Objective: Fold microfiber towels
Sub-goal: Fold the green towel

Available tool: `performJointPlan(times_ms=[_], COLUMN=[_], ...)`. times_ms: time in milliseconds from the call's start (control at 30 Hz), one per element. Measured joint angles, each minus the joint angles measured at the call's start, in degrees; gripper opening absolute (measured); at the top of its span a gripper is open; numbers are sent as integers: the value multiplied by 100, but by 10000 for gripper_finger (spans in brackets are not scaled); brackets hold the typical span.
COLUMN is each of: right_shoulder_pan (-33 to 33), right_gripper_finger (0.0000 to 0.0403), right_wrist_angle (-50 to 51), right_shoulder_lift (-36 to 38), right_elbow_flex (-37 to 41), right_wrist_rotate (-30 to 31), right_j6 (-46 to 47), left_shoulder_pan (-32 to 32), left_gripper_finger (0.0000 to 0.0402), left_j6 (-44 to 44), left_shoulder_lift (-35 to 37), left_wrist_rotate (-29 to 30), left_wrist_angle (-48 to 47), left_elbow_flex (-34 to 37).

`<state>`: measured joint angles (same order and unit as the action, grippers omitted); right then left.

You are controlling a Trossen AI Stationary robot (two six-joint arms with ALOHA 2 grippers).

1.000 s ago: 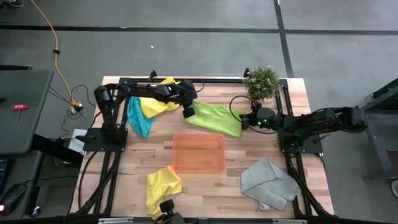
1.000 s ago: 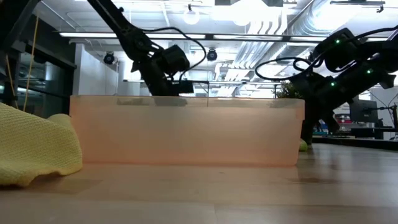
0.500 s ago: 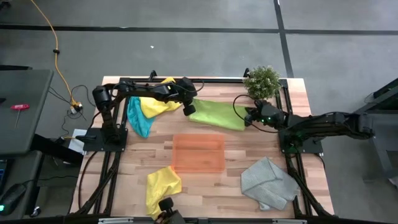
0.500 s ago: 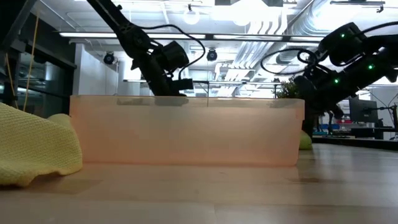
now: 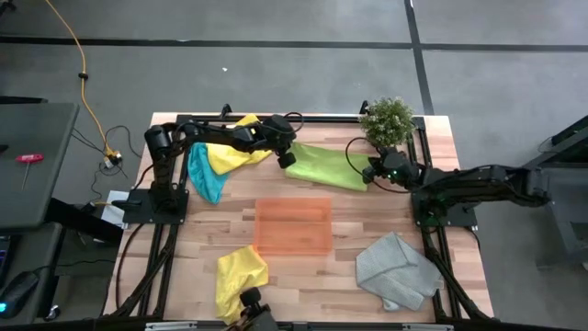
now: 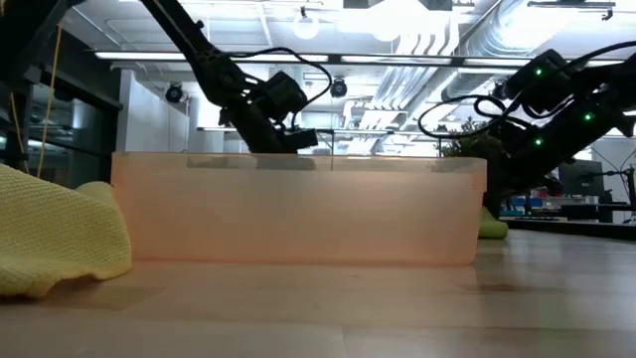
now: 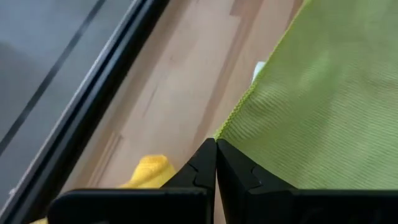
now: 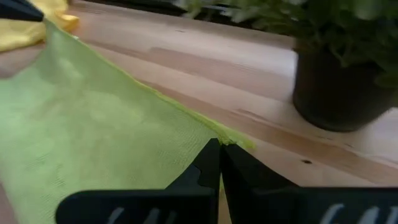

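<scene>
- Holding one corner of the soft lime green cloth (image 5: 323,167), the left gripper (image 5: 284,160) has its two dark fingers pinched tight on the edge.
- The right gripper (image 5: 371,172) pinches the other corner of the same green cloth, near the small bushy green plant in a dark pot (image 5: 387,120).
- The green cloth is pulled out flat between the two grippers, at the far side of the wooden table (image 5: 303,276).
- A yellow soft cloth (image 5: 231,153) and a teal-blue soft cloth (image 5: 203,173) lie in a heap under the left arm.
- The flat see-through orange tray (image 5: 293,227) sits in the middle of the table.
- Another yellow cloth (image 5: 241,275) lies at the near left, just beside the tray.
- A light grey cloth (image 5: 397,269) lies at the near right.
</scene>
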<state>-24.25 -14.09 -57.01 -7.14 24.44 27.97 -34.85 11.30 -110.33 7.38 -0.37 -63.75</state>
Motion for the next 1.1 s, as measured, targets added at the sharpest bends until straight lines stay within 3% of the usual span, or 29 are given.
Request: performJointPlan(times_ms=[400, 600, 833, 1100], right_shoulder_pan=[-396, -497, -590, -590], right_gripper_finger=[8, 81, 182, 213], right_wrist_angle=[204, 92, -338, -925], right_shoulder_lift=[-2, -2, 2, 4], right_elbow_flex=[0, 2, 2, 2], right_wrist_rotate=[-334, -346, -353, -902], right_j6=[461, 457, 152, -156], left_shoulder_pan=[22, 15, 37, 50], left_gripper_finger=[1, 30, 102, 172], left_j6=[49, 211, 238, 241], left_shoulder_lift=[-349, -332, -329, -137], left_wrist_rotate=[466, 949, 998, 842], left_wrist_angle=[93, 165, 140, 33], left_elbow_flex=[3, 3, 3, 3])
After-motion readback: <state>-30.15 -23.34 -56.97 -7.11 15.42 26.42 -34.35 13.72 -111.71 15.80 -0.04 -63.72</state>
